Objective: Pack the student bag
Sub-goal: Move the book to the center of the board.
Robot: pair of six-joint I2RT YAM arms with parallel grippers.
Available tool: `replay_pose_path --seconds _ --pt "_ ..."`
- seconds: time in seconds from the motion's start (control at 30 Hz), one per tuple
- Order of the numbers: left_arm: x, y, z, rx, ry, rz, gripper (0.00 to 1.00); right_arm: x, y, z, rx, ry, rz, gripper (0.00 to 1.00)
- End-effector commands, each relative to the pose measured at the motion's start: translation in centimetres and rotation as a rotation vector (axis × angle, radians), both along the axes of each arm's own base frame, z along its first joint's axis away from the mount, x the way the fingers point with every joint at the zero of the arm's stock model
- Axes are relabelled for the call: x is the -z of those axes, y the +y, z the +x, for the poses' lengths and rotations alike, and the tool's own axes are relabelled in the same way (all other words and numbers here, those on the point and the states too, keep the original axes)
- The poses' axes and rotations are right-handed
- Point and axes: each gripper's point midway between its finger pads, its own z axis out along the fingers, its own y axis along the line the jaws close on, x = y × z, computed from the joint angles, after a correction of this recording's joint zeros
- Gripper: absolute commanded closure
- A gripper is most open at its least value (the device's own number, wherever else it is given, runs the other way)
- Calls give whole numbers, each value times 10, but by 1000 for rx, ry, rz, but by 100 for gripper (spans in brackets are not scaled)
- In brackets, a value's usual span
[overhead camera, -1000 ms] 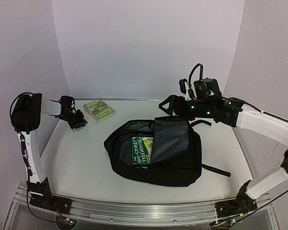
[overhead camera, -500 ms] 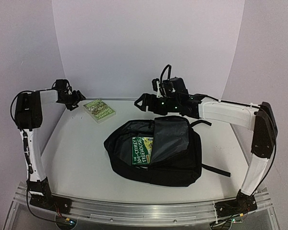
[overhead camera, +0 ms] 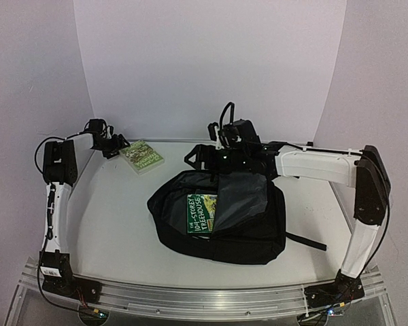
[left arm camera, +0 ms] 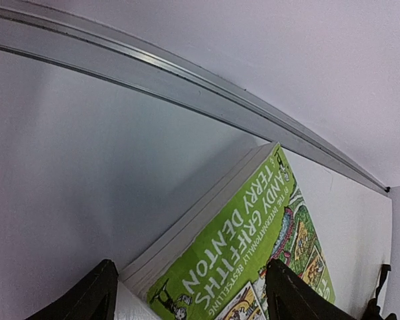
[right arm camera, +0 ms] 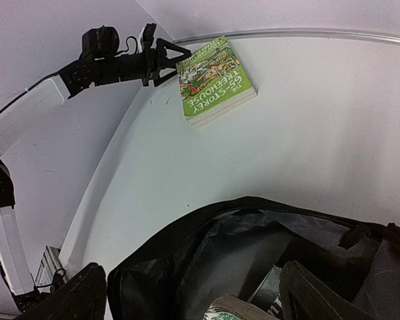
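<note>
Black fabric student bag (overhead camera: 248, 227) lies mid-counter (overhead camera: 109, 224), main pocket unzipped, with a green book (overhead camera: 202, 212) showing inside. Your right hand (overhead camera: 192, 157) hangs over the bag's far rim, fingers spread, holding nothing. Your left hand (overhead camera: 120, 145) sits far left, fingers spread around the corner of a second green book (overhead camera: 142, 156); you can't tell if it touches.

The bag (overhead camera: 251, 231) lies in the middle of the worktop (overhead camera: 115, 224), and a book (overhead camera: 202, 212) sits inside its opening on the left side. A second book (overhead camera: 142, 156) lies flat in the far left corner, well apart from the bag. The left pincer (overhead camera: 122, 145) is at that book's left end. The right pincer (overhead camera: 193, 157) hangs over the bag's far edge.
</note>
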Motion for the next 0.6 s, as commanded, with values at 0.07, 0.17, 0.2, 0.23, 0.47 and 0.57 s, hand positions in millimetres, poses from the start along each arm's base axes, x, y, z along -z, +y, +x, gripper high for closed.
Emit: replay_pose_path --seconds 0.07,0.17,0.2,0.23,0.47,0.57 --pt "-24 -23 -8 155 -80 -46 29 -21 4 -7 5 -39 55 11" --pt "-26 -33 -25 212 -90 -74 34 -14 8 -4 13 -29 53 11" --pt "-28 -37 -31 234 -97 -89 36 -13 10 -2 13 -27 53 11" --pt "-27 -40 -38 253 -96 -103 37 -13 13 0 11 -29 55 11" --pt "-28 -73 -78 370 -66 -145 43 -10 30 27 40 -99 19 11" --pt "-28 -79 -96 384 -45 -139 45 1 34 44 79 -123 -19 11"
